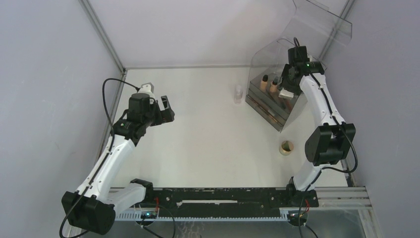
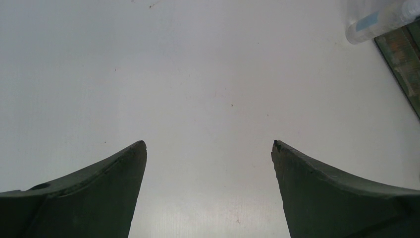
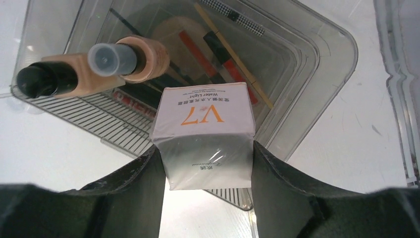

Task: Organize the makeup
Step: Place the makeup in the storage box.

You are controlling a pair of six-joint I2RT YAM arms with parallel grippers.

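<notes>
The white box (image 3: 205,134) sits between the two fingers of the right gripper (image 3: 204,154), which press on its left and right sides, so this claw is partly closed and pinching the box. The face of the box turned to the wrist camera has an orange "V7" print. The box hangs over the clear plastic organizer (image 3: 322,54) at the far right of the table (image 1: 208,139), just beside two tan bottles that stand in its upper part: one with a black cap (image 3: 47,79) and one with a clear cap (image 3: 111,58). Lower inside the organizer lie thin pencils (image 3: 233,54) and a red lip stick (image 3: 195,49), and under them a round tan puff (image 3: 171,29) shows through the plastic. A wire grid (image 3: 94,114) lies below the bottles. A small clear bottle (image 1: 238,93) stands on the table just left of the organizer, and a round tan piece (image 1: 286,147) lies alone, nearer to the arms. The left gripper (image 2: 209,144) is well apart from all of this, over bare table, with its fingers spread wide and nothing between them.
</notes>
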